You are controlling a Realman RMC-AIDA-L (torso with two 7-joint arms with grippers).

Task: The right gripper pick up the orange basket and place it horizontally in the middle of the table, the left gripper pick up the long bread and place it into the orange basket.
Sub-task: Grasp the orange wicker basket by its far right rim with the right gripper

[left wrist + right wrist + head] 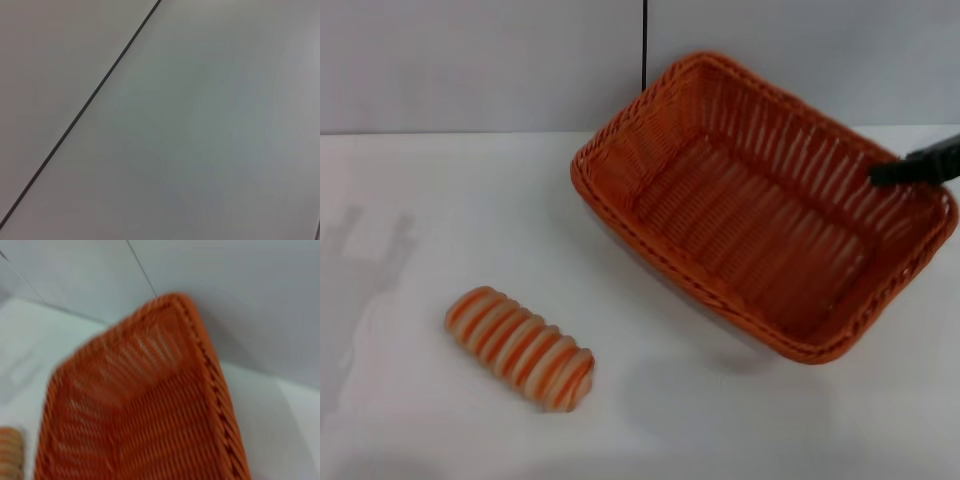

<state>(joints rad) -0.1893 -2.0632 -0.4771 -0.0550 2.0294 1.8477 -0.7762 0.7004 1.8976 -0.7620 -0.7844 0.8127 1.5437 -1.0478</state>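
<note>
The orange basket fills the right half of the head view, skewed on the white table. A shadow lies under its near edge, so it looks raised and tilted. My right gripper reaches in from the right edge as a small black claw and holds the basket's right rim. The right wrist view looks close into the basket and catches the end of the long bread. The long bread, striped orange and cream, lies flat at the front left, well apart from the basket. My left gripper is out of view.
A grey wall with a dark vertical seam stands behind the table. The left wrist view shows only that plain wall and its seam. Bare tabletop lies between the bread and the basket.
</note>
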